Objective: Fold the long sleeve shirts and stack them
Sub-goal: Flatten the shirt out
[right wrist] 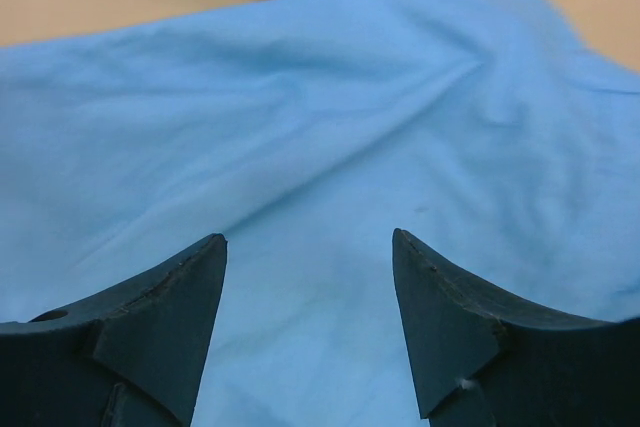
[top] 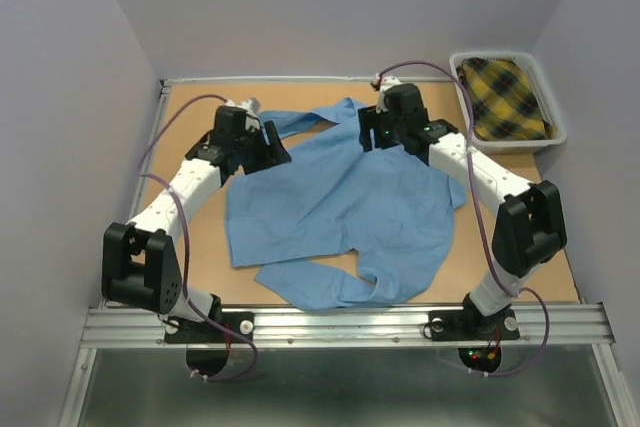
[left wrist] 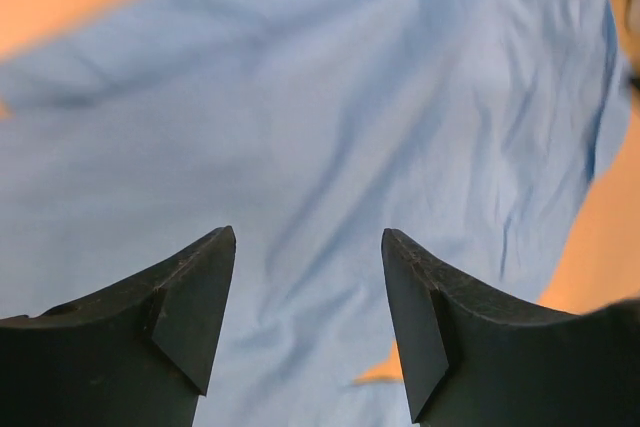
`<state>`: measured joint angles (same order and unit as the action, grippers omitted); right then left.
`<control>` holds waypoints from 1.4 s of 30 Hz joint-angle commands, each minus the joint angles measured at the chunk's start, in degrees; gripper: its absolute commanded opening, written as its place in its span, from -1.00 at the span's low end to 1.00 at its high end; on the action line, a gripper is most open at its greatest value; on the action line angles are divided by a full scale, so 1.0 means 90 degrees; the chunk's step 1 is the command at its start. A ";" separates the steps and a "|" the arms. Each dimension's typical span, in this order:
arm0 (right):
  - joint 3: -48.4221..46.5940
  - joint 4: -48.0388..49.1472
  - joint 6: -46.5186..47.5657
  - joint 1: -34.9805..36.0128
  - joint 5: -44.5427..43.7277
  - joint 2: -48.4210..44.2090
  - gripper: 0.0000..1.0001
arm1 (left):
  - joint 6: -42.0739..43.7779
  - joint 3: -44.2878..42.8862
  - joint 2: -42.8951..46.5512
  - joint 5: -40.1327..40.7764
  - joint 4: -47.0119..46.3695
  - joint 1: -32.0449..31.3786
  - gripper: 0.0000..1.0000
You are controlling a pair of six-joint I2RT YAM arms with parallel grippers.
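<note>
Light blue shirt [top: 340,207]: lying rumpled on table [top: 300,95]. Left fingers [left wrist: 190,297]: spread apart, hovering over its cloth, pinching nothing. Right fingers [right wrist: 440,317]: spread likewise, shirt lying directly beneath.

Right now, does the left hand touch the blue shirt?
No. The left wrist view shows the left hand open over the blue shirt, with a clear gap between them.

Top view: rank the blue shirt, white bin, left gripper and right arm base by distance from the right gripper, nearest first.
1. light blue shirt: directly beneath the right gripper, far centre.
2. white bin: off to its right, in the far right corner.
3. left gripper: across the shirt, on the left side.
4. right arm base: at the near edge, farthest.
</note>
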<state>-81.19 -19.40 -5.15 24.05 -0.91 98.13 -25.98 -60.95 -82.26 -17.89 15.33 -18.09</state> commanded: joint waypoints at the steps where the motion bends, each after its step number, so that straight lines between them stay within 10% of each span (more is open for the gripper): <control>1: 0.0611 0.0134 -0.0531 0.0861 0.0578 -0.0327 0.44 | 0.0318 -0.0346 -0.0273 0.1135 0.0152 0.0914 0.43; 19: 0.2223 0.0446 -0.1205 0.2845 0.0120 0.0357 0.40 | 0.0767 -0.0805 -0.1778 0.1451 -0.0219 0.1844 0.57; 42: 0.3601 0.0417 -0.1362 0.2923 -0.0290 -0.0131 0.40 | 0.2534 -0.3306 -0.4063 0.1598 -0.0112 0.0174 0.51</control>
<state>-52.18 -9.78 -16.73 50.13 -2.79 95.83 -6.55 -87.79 -118.15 -3.97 14.83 -15.49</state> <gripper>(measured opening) 0.700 0.760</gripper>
